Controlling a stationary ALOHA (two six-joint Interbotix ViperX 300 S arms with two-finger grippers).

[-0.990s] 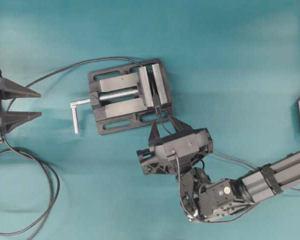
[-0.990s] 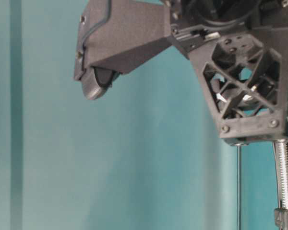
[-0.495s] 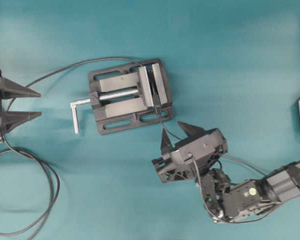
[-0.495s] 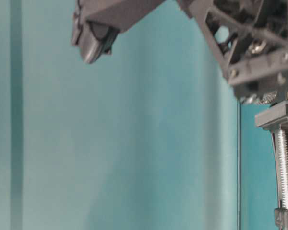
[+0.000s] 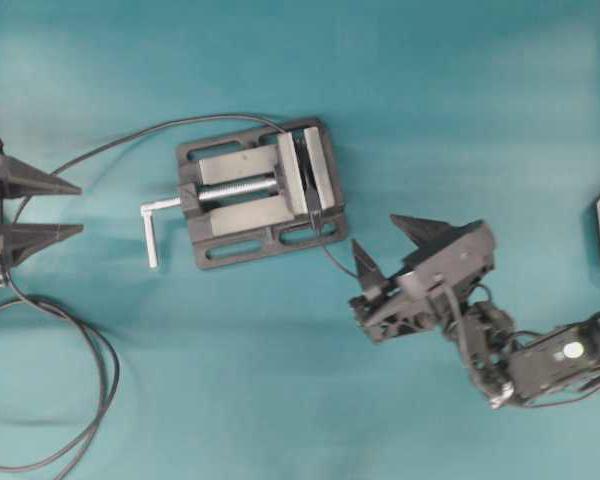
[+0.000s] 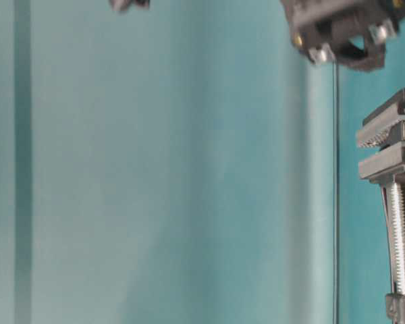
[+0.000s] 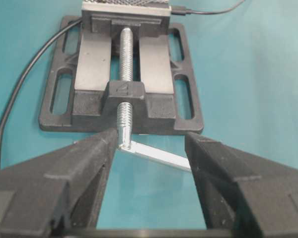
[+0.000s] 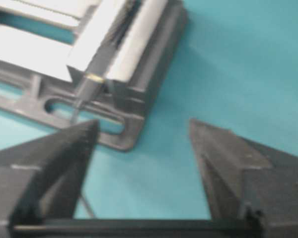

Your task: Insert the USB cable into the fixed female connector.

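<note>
**Right claw spread beside the vise, cable at the jaws**

We see the vise (image 5: 258, 192) on the teal surface (image 5: 460, 100), crank handle (image 5: 152, 228) pointing left. The USB cable (image 5: 332, 258) runs from the vise's lower right corner toward the right claw (image 5: 388, 252), its plug (image 8: 88, 85) lying at the vise jaws. We cannot make out the fixed female connector itself. Right claw is spread wide, pinching nothing, just beside the vise. Left claw (image 5: 78, 208) sits at the left edge, spread and empty, well apart from the vise.
</note>
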